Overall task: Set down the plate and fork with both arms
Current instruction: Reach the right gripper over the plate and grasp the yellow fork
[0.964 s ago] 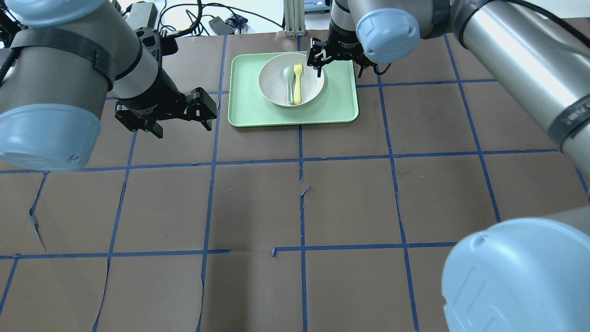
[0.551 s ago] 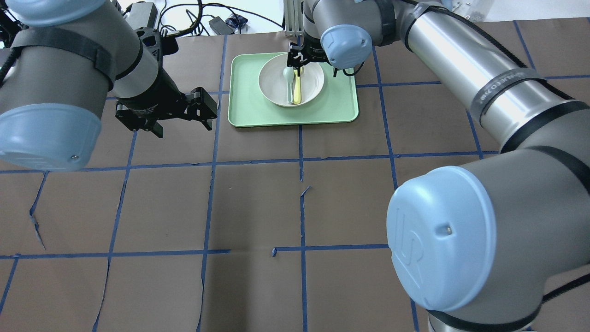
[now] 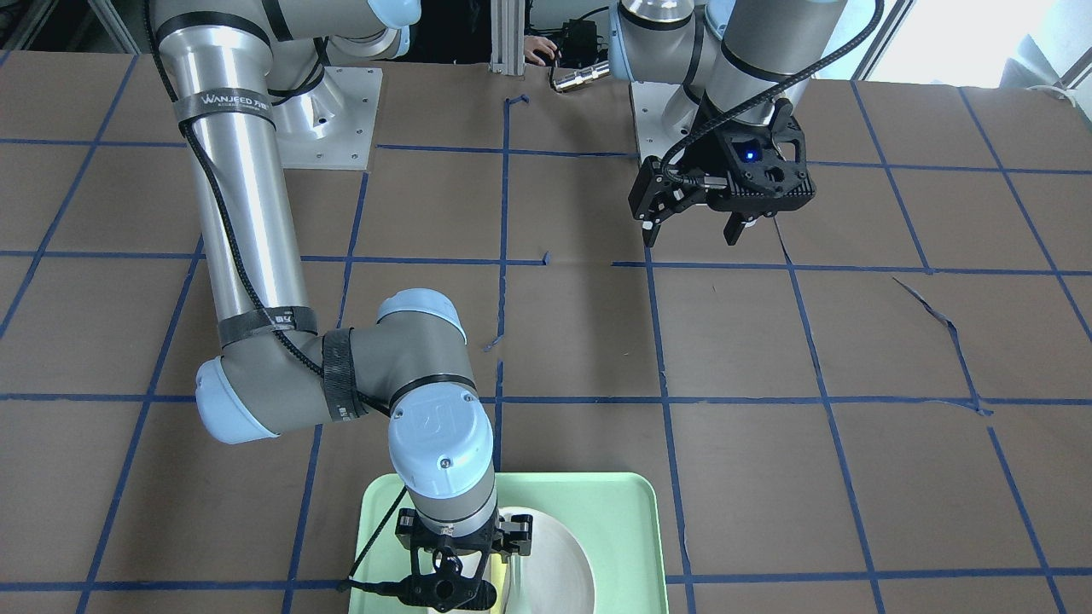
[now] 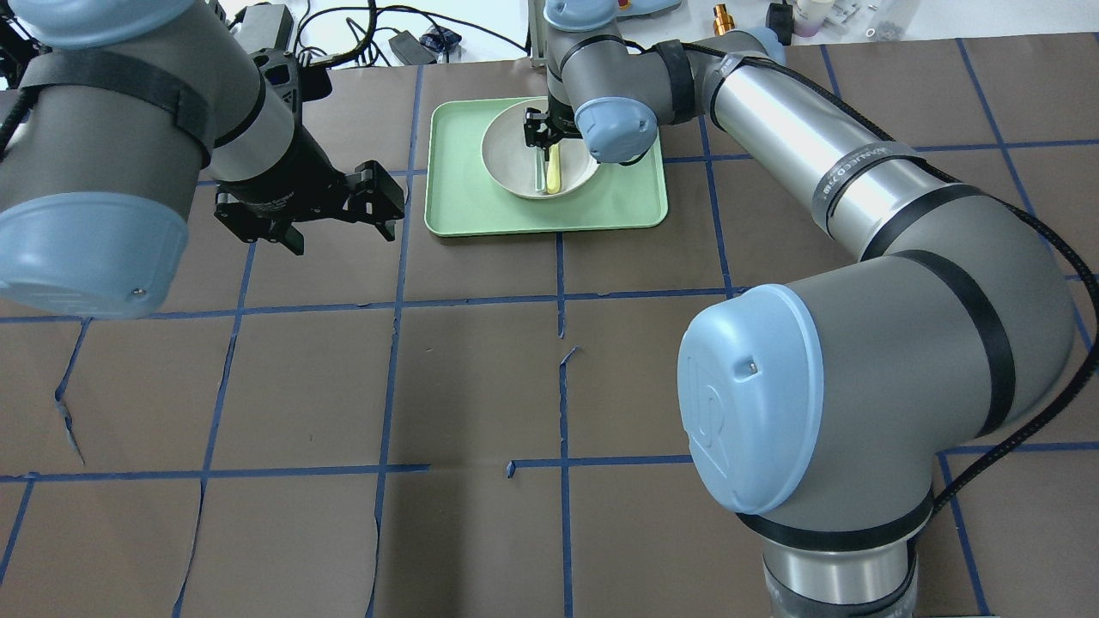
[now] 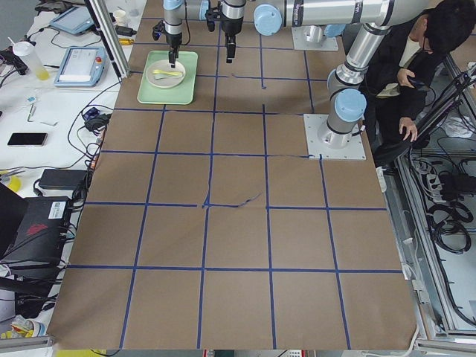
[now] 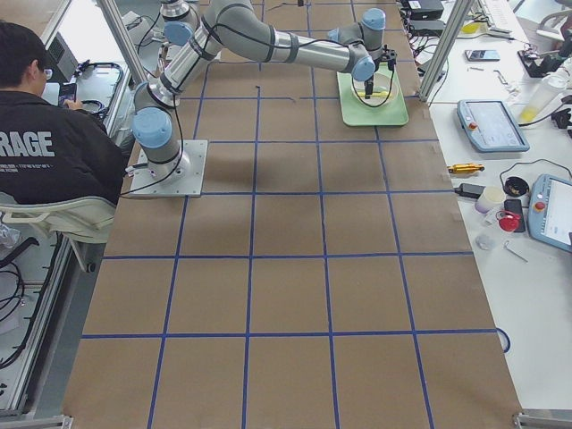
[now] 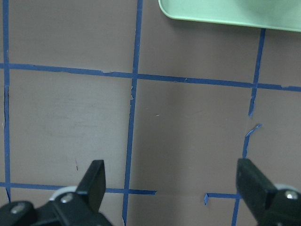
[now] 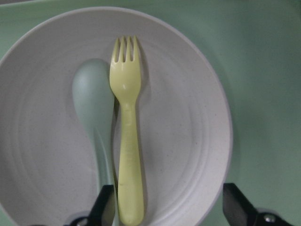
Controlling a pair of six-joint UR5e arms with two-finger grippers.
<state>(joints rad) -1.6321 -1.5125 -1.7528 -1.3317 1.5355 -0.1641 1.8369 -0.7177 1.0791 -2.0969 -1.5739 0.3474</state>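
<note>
The off-white plate (image 4: 506, 163) sits on a mint-green tray (image 4: 627, 197) at the far middle of the table. The pale-yellow fork (image 8: 127, 150) lies in the plate (image 8: 188, 141), tines pointing away, next to a pale grey-green spoon (image 8: 94, 108). My right gripper (image 4: 541, 129) is open and empty right above the plate. In the right wrist view the right gripper (image 8: 169, 207) has its fingers either side of the fork's handle end. My left gripper (image 4: 343, 233) is open and empty above the bare table, left of the tray.
The tray's near edge shows at the top of the left wrist view (image 7: 225, 12). The brown table surface (image 4: 472, 386) carries a blue tape grid. Cables and small devices lie beyond the table's far edge. A person sits behind the robot's base.
My right arm has swung left, from the plate's right rim to over the fork and spoon. The left arm has not moved.
</note>
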